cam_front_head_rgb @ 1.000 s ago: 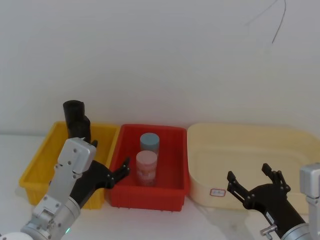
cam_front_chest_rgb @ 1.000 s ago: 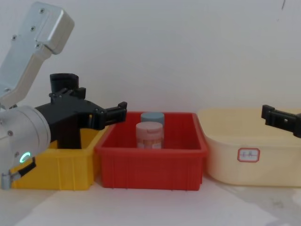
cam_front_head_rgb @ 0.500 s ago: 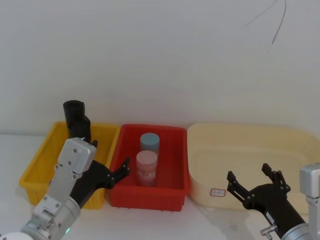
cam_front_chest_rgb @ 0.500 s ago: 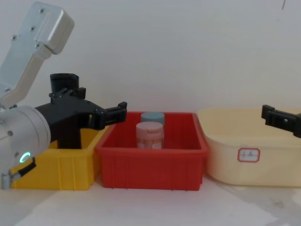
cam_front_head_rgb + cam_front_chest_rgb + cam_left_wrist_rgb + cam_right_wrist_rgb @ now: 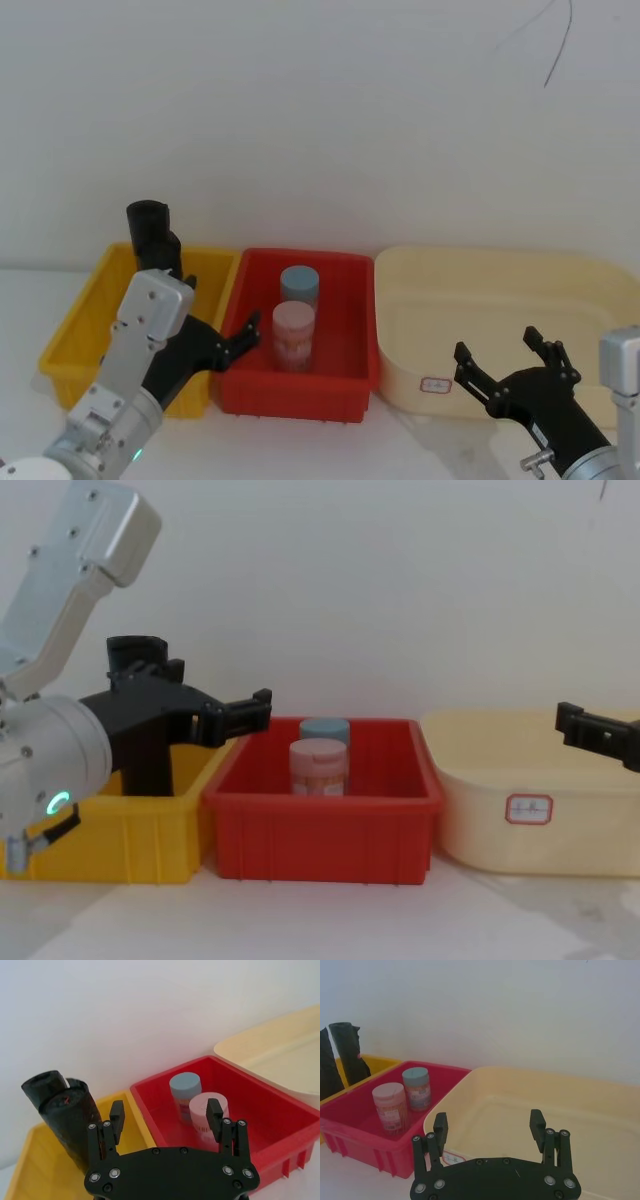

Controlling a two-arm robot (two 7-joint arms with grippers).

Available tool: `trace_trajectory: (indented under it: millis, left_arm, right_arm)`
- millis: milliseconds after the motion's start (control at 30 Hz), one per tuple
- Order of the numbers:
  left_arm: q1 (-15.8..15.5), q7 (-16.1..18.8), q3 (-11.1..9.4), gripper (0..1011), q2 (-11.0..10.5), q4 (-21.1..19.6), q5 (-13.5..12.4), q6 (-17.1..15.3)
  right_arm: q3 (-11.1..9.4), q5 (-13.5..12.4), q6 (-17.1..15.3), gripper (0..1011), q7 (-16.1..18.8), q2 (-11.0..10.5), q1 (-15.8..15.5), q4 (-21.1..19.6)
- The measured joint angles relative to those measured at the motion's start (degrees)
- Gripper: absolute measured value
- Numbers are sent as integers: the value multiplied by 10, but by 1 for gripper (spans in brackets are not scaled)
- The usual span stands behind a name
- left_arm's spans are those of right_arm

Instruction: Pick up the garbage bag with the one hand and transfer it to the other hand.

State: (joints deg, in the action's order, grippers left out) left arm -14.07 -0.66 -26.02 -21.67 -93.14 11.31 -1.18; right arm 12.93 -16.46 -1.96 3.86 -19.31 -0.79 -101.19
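In the yellow bin's (image 5: 72, 325) back corner the garbage bag (image 5: 70, 1110) stood upright, just beyond and left of the left gripper (image 5: 165, 1108), which gaped wide and empty. The right gripper (image 5: 489, 1119), likewise spread, hung well apart.

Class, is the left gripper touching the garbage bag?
Cannot tell. In the left wrist view one finger of the open left gripper overlaps the garbage bag; depth is unclear.

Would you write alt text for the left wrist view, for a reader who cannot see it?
The open left gripper hovers before the garbage bag, a black roll standing in a yellow bin. Beside it a red bin holds a blue jar and a pink jar, with a cream tub beyond.
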Motion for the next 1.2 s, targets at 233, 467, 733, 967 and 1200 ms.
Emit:
trace_trajectory:
  millis: [233,467,733,967,1200]
  left_arm:
    - [-17,-3,1,1001,8,-2,-2,-16]
    - [-15,-10,10,1001,8,-24,7,-37]
    - [12,-12,28,1001,0,-66,27,-71]
    - [59,2,55,1001,-9,-116,49,-118]
    - [99,15,84,1001,-19,-152,62,-146]
  right_arm:
    - [1,0,-2,1000,7,0,9,3]
    - [9,8,-24,1000,22,-8,23,-5]
    - [23,21,-67,1000,34,-17,38,-30]
    - [39,30,-102,999,47,-18,58,-39]
    - [56,36,-132,1000,65,-11,91,-35]
